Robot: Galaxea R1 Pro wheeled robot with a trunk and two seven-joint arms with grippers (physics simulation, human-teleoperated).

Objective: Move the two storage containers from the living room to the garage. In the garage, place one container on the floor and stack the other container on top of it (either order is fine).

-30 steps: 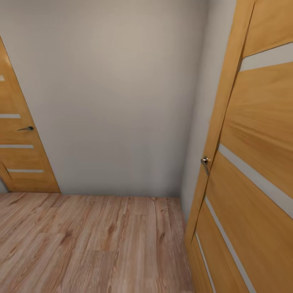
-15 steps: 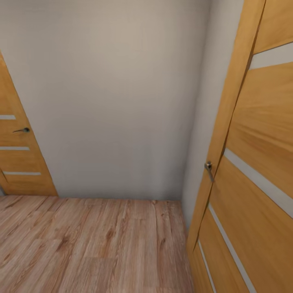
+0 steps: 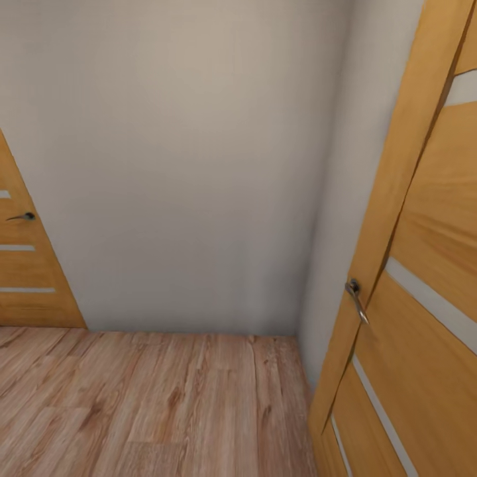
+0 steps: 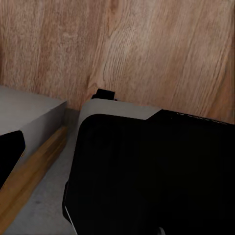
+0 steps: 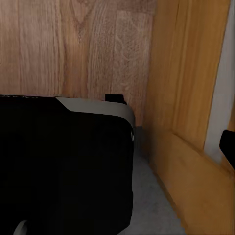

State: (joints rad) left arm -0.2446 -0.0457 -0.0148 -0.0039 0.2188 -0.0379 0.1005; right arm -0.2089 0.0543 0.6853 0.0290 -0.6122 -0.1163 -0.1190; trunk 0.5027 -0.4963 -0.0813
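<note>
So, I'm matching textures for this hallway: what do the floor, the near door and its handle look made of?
Floor: light wood planks, matte, with visible grain, knots and board seams; possibly laminate.
Near door: warm orange-tan wood or veneer with smooth streaked grain, inset with pale stripes that could be frosted glass or paint.
Door handle: a grey lever with a bright highlight, apparently metal.

Left wrist view: big black body part with pale grey top edge (image 4: 147, 171) sits close under camera, small black tab (image 4: 104, 94) poking out at its far edge. Another black piece (image 4: 10, 154) at frame edge, apart from it; can't tell which part. Right wrist view: matching black block with grey rim (image 5: 63, 161), black tab (image 5: 115, 99) beyond it. Dark sliver (image 5: 227, 144) at opposite edge. Finger positions impossible to judge.
</note>
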